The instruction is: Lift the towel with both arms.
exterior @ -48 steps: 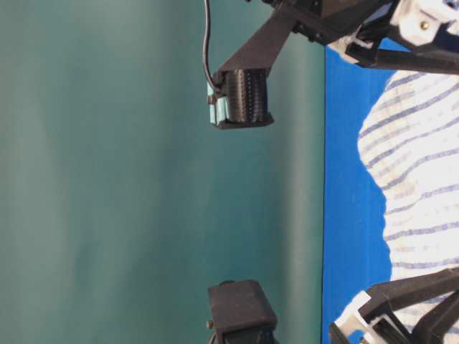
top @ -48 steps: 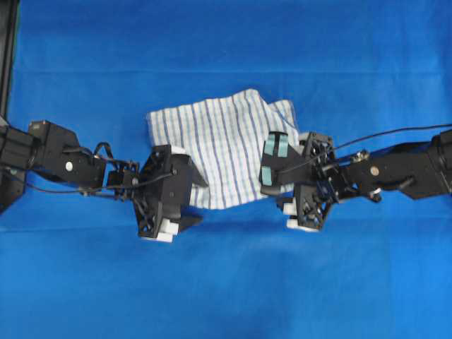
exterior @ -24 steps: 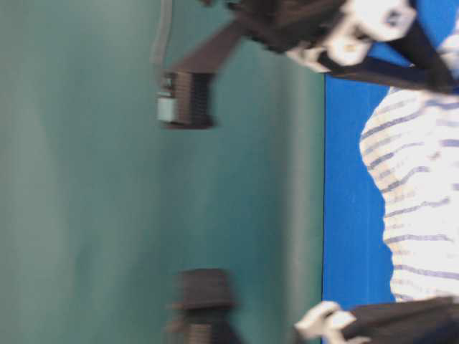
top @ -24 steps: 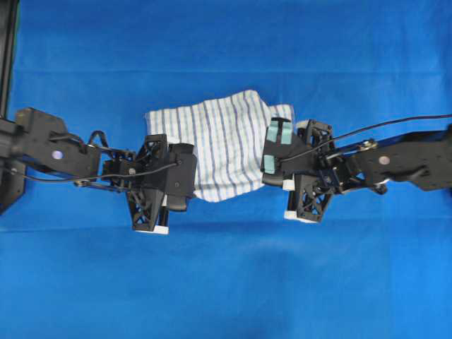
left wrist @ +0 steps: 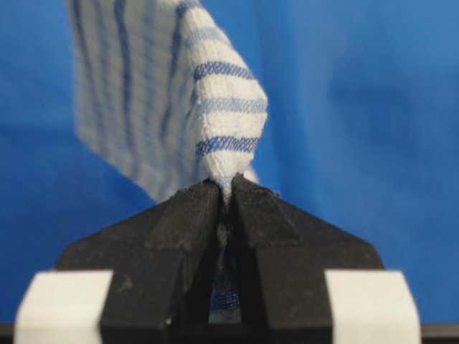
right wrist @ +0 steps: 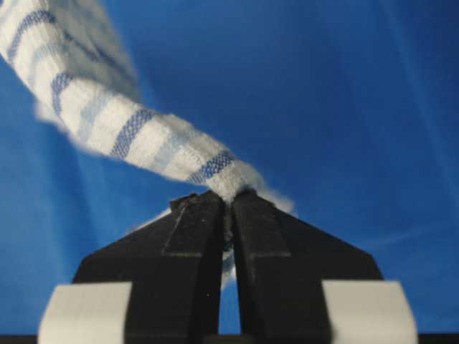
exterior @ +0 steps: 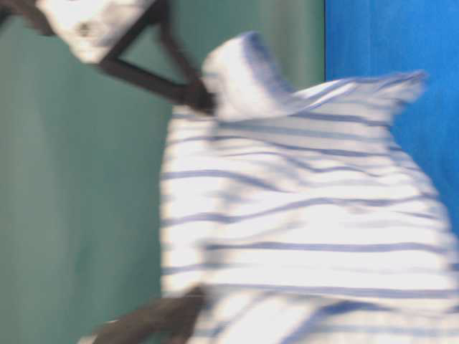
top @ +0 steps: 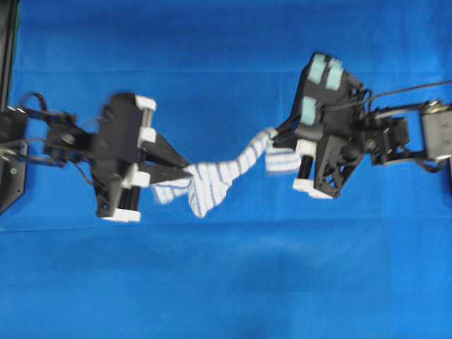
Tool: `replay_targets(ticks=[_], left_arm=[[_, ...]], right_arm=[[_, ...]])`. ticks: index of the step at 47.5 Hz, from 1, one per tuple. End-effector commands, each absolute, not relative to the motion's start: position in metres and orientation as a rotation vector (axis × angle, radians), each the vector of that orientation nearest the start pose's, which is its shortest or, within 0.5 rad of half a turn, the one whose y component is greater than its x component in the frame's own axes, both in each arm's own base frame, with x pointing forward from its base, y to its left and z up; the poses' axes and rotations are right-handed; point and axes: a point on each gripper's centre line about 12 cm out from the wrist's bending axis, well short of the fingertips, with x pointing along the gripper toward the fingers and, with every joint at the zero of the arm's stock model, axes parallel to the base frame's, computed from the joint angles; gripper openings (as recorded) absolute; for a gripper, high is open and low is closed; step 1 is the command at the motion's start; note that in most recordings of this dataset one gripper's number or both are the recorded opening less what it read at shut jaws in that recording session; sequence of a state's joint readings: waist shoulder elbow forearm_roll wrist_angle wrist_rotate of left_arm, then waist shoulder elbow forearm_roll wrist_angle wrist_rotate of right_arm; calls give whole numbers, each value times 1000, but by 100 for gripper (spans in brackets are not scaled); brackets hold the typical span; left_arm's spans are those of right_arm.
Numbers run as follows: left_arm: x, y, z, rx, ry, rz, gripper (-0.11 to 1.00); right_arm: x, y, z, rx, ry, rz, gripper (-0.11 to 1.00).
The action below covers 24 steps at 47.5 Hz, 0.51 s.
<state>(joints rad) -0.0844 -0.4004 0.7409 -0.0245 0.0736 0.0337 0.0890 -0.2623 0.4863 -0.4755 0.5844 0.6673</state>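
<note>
A second ago the towel (top: 212,180) lay flat; now we see it hanging mid-frame between left hand (top: 185,170) and right hand (top: 277,138), each clamped on a corner; lifting looks nearly accomplished.

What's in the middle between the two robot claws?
The striped towel hangs stretched between them in the overhead view, with the left gripper pinching one end and the right gripper the other, above the blue sheet.
</note>
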Motion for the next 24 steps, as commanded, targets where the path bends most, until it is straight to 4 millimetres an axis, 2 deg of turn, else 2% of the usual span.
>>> replay_targets(ticks=[1,13,24], left_arm=[[322,-23,322,19,317,-74,3],[302,-9,391,17,219,-36,3],[289,-4,439,21,184,-19,3]], right_arm=[[354,0,329,121,622,-248,4],[349,-2,401,53,498,-236,4],[344,3,451,-2,427,-220,4]])
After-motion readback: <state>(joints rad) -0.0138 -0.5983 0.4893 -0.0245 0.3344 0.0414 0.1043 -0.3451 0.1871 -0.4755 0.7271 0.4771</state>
